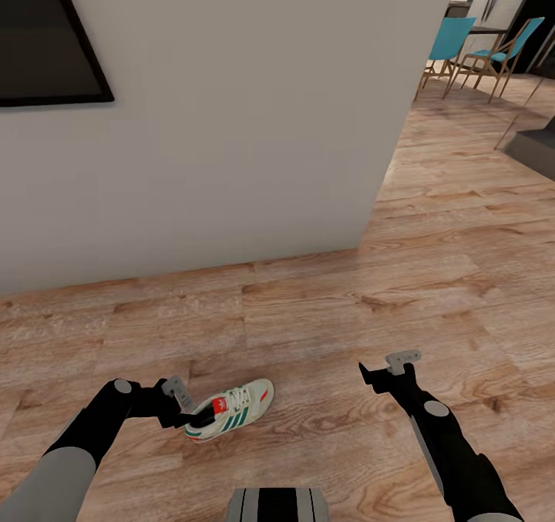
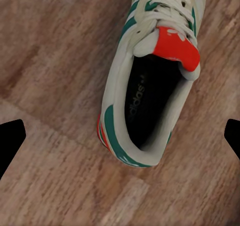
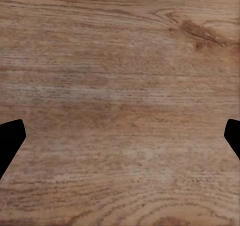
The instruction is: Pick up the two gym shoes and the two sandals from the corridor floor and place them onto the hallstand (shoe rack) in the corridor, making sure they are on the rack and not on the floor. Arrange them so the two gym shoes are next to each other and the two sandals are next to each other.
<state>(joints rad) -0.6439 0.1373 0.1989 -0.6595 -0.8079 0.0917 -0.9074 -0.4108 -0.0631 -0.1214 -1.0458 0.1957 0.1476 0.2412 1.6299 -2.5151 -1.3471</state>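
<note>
Directly under left claw (image 2: 120, 141): gym shoe (image 2: 150, 81).

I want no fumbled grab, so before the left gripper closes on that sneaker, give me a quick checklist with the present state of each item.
1. Left gripper open: ok, fingertips spread wide apart.
2. Gym shoe between the fingers: ok, its heel end sits between them in the left wrist view.
3. Shoe resting on the corridor floor, upright: ok.
4. Fingers low enough to grip the heel: cannot tell.
5. Right gripper clear of the shoe: ok, open over bare floor.
6. Hallstand located for the drop: not ok, not seen here.
</note>
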